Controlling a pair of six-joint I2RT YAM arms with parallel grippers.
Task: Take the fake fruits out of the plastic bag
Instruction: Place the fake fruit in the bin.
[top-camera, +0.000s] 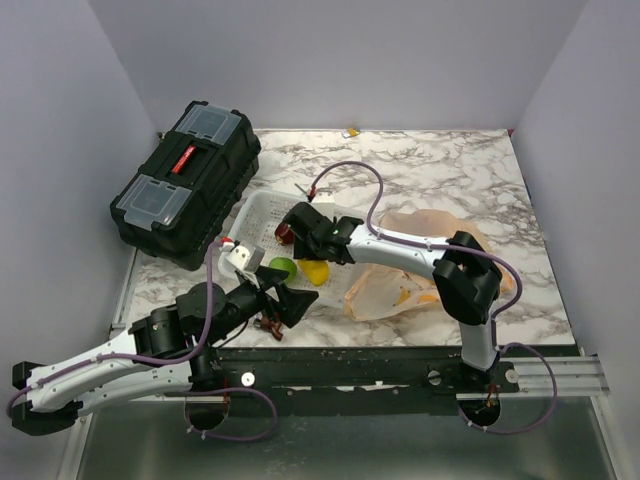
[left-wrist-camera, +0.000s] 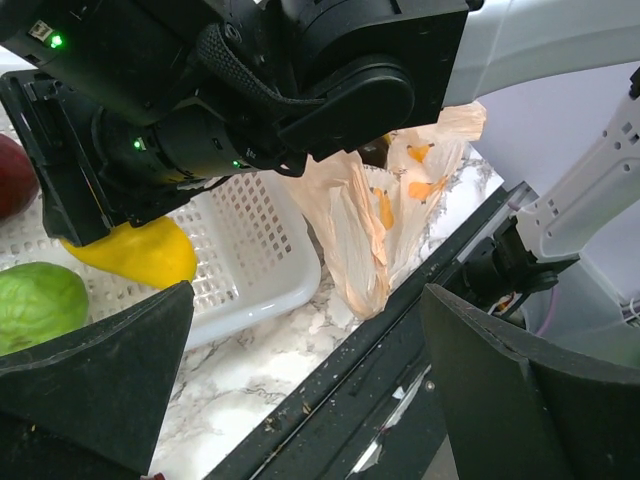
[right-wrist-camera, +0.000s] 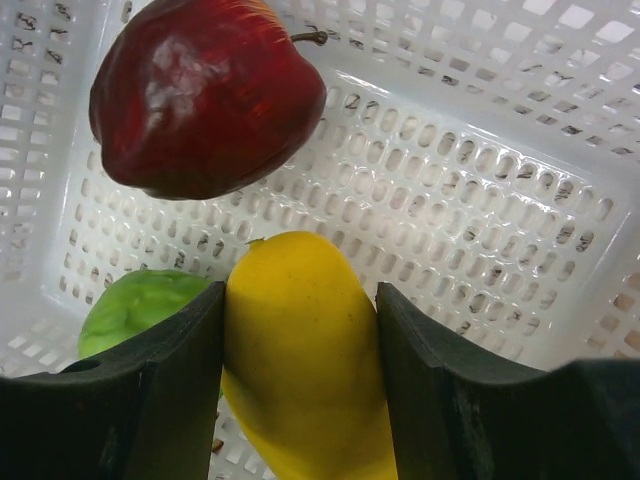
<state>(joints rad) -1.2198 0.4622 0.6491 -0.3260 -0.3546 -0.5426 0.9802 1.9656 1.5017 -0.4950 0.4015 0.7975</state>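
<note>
Centrally, we saw our right tool (right-wrist-camera: 300, 340) pinching the yellow fruit (right-wrist-camera: 300, 420) just inside the white basket (right-wrist-camera: 480, 200)'s lower-right rim; left tool (left-wrist-camera: 308, 295) spread, empty.

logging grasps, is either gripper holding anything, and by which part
The right gripper grips a glossy yellow plastic fruit by its two long sides, over the white perforated basket. The left gripper is open, empty.

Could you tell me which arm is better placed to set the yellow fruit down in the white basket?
Right. The right hand grips the yellow fruit over the white basket, near the red apple; the left hand is open and empty by the basket's rim.
</note>
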